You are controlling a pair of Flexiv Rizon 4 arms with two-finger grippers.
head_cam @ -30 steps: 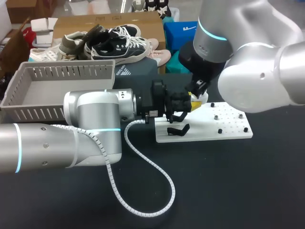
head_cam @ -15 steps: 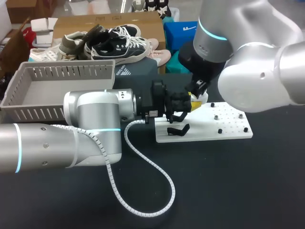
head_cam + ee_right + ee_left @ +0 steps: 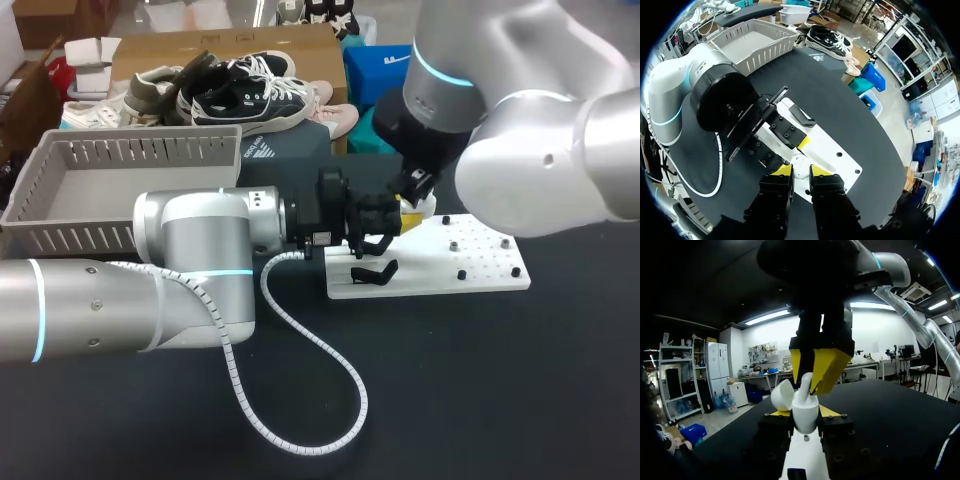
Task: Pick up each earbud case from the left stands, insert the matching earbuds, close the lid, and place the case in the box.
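Note:
My left gripper (image 3: 803,413) is shut on a white earbud case (image 3: 805,407), held upright over the white stand plate (image 3: 480,265). The case's lid (image 3: 782,394) is tipped open to one side. My right gripper (image 3: 816,376) hangs directly above the case, shut on a white earbud (image 3: 805,383) whose stem points down into the case's opening. In the head view the two grippers meet at the plate's left end: left gripper (image 3: 386,224), right gripper (image 3: 414,199). In the right wrist view the case (image 3: 800,166) shows just ahead of the yellow tips of the right gripper (image 3: 801,172).
A grey slatted box (image 3: 120,160) stands at the back left of the table. A black stand (image 3: 372,272) sits on the plate's left end, with small black pegs further right. A white coiled cable (image 3: 320,400) loops over the black table in front.

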